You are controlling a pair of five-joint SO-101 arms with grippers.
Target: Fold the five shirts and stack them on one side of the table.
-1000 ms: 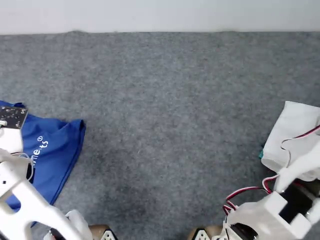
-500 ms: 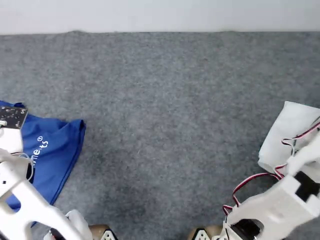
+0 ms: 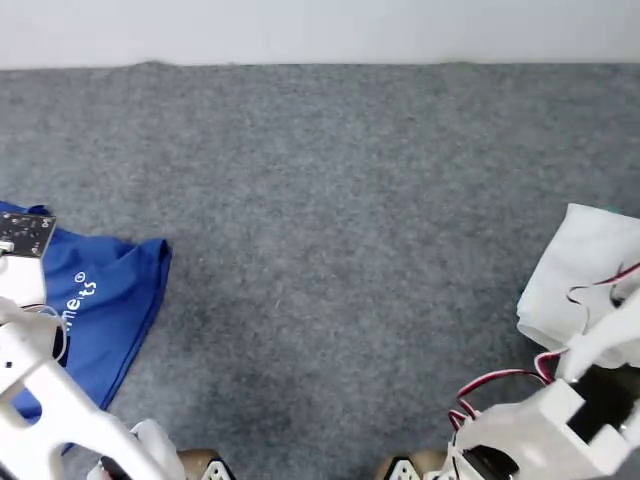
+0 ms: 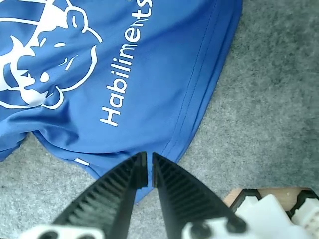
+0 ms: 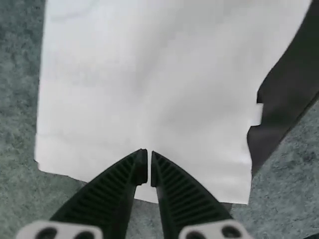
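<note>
Right wrist view: black cloth (image 5: 291, 94) at white shirt (image 5: 149, 74) edge.

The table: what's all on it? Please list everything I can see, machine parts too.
Table cover: one, grey felt-like, across the whole top.
Wall strip: one, white, along the far edge.
Blue shirt: one, blue with white print, at the table's left edge.
White shirt: one, white, folded, at the right edge.
Dark cloth: one, black, beside the white shirt, perhaps partly under it.
Arms: two, white, at the near corners; the right one carries red and white wires.
Left gripper: one, black, shut, above the blue shirt's hem.
Right gripper: one, black, shut, above the white shirt's edge.
</note>
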